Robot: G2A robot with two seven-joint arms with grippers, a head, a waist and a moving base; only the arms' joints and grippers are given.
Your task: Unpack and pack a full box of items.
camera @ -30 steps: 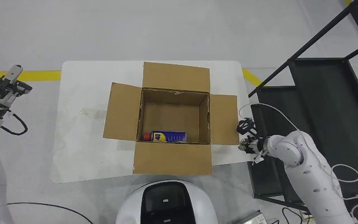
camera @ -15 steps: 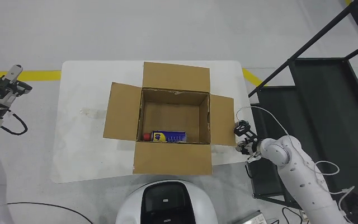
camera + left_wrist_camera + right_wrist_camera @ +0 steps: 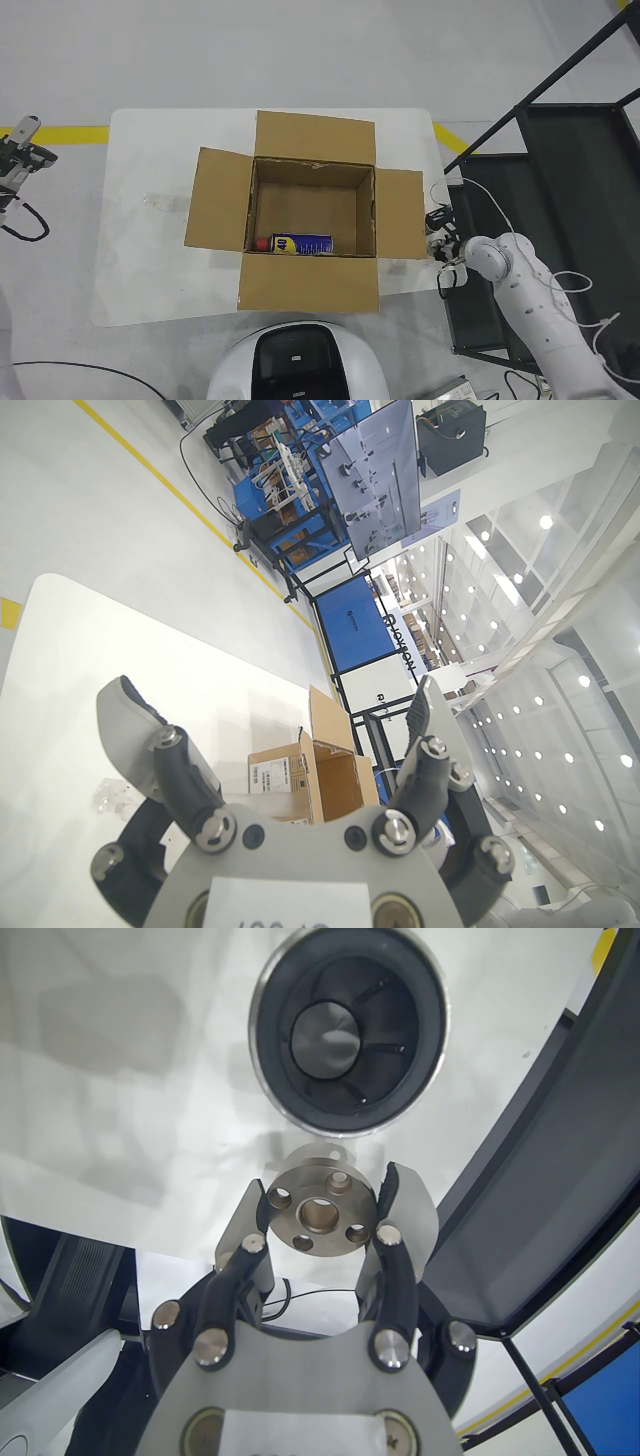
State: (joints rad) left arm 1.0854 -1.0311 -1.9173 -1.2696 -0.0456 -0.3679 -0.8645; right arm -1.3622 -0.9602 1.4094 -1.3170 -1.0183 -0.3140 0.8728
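An open cardboard box [image 3: 315,136] stands mid-table with all flaps spread. Inside it, against the near wall, lies a blue and yellow spray can [image 3: 301,243] with a red cap. My right gripper [image 3: 320,1208] is shut on a round metal flange [image 3: 316,1214] with several holes. In the top view this gripper [image 3: 441,232] hangs at the table's right edge, beside the box's right flap. My left gripper [image 3: 275,710] is open with nothing between its fingers. It sits off the table's far left side [image 3: 22,140], facing the box [image 3: 320,780].
The white table [image 3: 150,150] carries a crumpled clear plastic bag [image 3: 160,203] left of the box. A black metal rack [image 3: 560,150] stands close on the right. Beyond the flange, a round black part with a silver rim [image 3: 345,1033] sits on a white surface.
My right arm has shifted a little toward the table's right edge, still holding the flange. The left arm, box and can have not moved.
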